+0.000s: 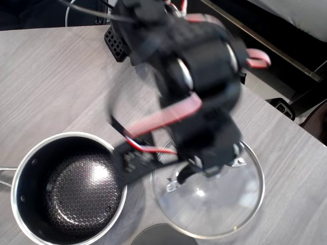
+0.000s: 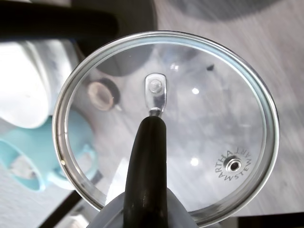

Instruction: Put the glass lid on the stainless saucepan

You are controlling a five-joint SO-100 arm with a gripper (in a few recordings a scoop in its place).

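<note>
The gripper (image 1: 204, 166) pinches the round clear glass lid (image 1: 214, 204) by its black bar handle (image 2: 145, 166), carried at lower right of the overhead view, still beside the open shiny stainless saucepan (image 1: 69, 189) at lower left.

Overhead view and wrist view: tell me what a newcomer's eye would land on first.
In the overhead view, the blurred black arm with pink ribbon cables dominates, reaching down over the glass lid at lower right. Beside it at lower left sits the stainless saucepan, open, its dark honeycomb interior gleaming. In the wrist view the lid's black bar handle runs up the middle, with a turquoise mug seen at left.
</note>
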